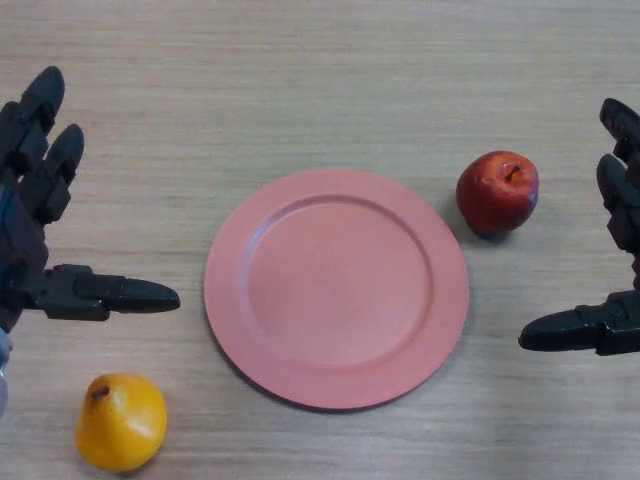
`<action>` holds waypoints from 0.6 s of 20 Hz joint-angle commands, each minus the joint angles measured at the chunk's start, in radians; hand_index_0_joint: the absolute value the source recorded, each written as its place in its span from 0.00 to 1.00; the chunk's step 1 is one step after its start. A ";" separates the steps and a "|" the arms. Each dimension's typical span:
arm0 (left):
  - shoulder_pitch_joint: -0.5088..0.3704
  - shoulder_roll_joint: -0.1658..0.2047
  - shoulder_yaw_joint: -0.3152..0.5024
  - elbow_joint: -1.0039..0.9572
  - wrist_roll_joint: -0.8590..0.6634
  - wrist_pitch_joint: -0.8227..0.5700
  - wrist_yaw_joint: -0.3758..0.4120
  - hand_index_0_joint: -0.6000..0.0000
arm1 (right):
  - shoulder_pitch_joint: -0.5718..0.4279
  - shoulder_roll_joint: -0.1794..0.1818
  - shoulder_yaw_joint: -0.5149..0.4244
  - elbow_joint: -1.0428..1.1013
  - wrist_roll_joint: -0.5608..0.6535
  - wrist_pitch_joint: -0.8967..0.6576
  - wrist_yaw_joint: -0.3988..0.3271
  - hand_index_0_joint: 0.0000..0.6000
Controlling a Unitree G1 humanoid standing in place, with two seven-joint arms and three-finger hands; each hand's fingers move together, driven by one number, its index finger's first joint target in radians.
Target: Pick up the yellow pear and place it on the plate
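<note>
Two spread hands, left hand (40, 200) and right hand (615, 250), flank the plate (230, 300) on the wooden table (320, 80).

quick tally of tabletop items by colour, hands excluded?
Yellow: 1, the yellow pear
Red: 1, the dark red apple
Pink: 1, the round pink plate
Total: 3
</note>
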 commanded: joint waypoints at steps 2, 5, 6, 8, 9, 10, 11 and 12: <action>-0.035 0.036 0.046 -0.035 0.033 -0.147 0.011 1.00 | -0.042 -0.036 -0.069 -0.057 0.017 -0.109 -0.005 0.00; -0.038 0.042 0.051 -0.050 0.025 -0.118 0.002 1.00 | -0.037 -0.030 -0.063 -0.056 0.013 -0.120 -0.009 0.00; -0.038 0.043 0.054 -0.050 0.027 -0.115 -0.001 1.00 | -0.041 -0.031 -0.063 -0.056 0.015 -0.116 -0.013 0.00; -0.032 0.044 0.052 -0.071 0.039 -0.099 -0.007 1.00 | -0.042 -0.033 -0.060 -0.054 0.009 -0.122 -0.014 0.00; -0.021 0.039 0.050 -0.092 0.052 -0.093 -0.013 1.00 | -0.045 -0.033 -0.062 -0.053 0.013 -0.119 -0.013 0.00; -0.010 0.030 0.056 -0.121 0.039 -0.079 -0.016 1.00 | -0.049 -0.034 -0.060 -0.049 0.017 -0.112 -0.011 0.00; -0.003 0.029 0.057 -0.143 0.042 -0.060 -0.019 1.00 | -0.048 -0.034 -0.059 -0.048 0.021 -0.110 -0.009 0.00; 0.016 0.033 0.068 -0.198 0.032 0.004 -0.048 1.00 | -0.047 -0.033 -0.058 -0.047 0.023 -0.112 -0.007 0.00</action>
